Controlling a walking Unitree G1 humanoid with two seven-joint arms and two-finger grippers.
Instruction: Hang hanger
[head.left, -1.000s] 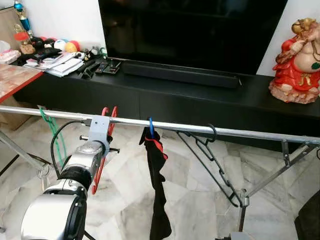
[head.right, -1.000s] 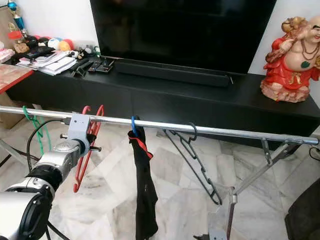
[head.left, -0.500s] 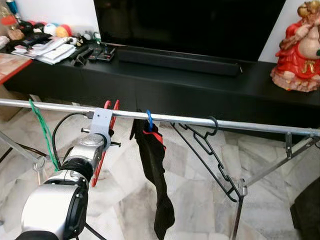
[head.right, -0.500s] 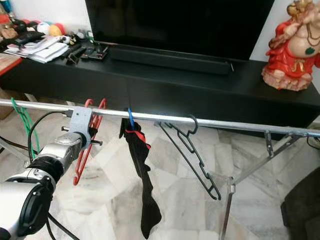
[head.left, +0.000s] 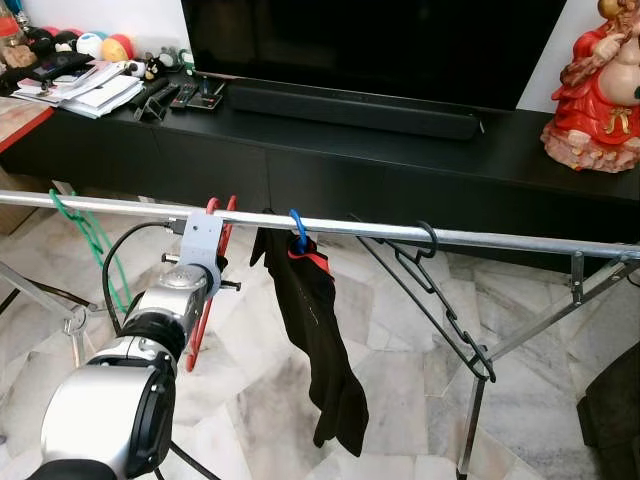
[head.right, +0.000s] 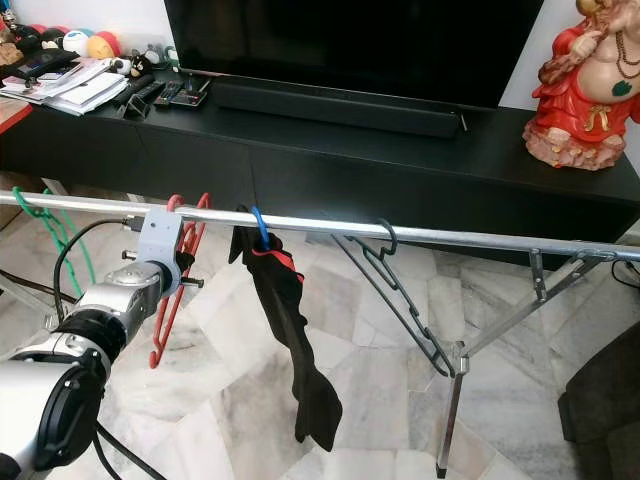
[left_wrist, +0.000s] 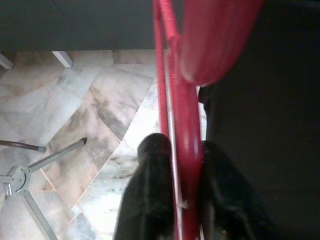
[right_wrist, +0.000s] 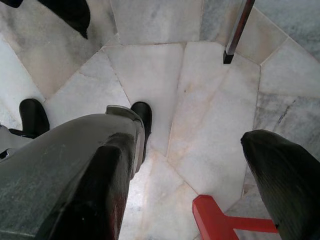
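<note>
The red hanger (head.left: 203, 305) hangs below the silver rail (head.left: 520, 240), its hook (head.left: 221, 207) up at the rail. My left gripper (left_wrist: 182, 150) is shut on the hanger's red bar; both black fingers (left_wrist: 150, 165) press on it. From the head, the left arm's grey wrist mount (head.left: 201, 250) sits just under the rail and hides the fingers. My right gripper (right_wrist: 195, 160) hangs open over the marble floor with nothing between its fingers.
On the same rail hang a green hanger (head.left: 95, 240), a blue hook with a black garment (head.left: 315, 340) and a black hanger (head.left: 435, 300). The rack's legs (head.left: 525, 330) spread at the right. A black TV console (head.left: 400, 150) and a red statue (head.left: 600, 85) stand behind.
The head camera has shifted a little. The black garment's lower end has swung to the right. My left gripper stays shut on the red hanger at the rail.
</note>
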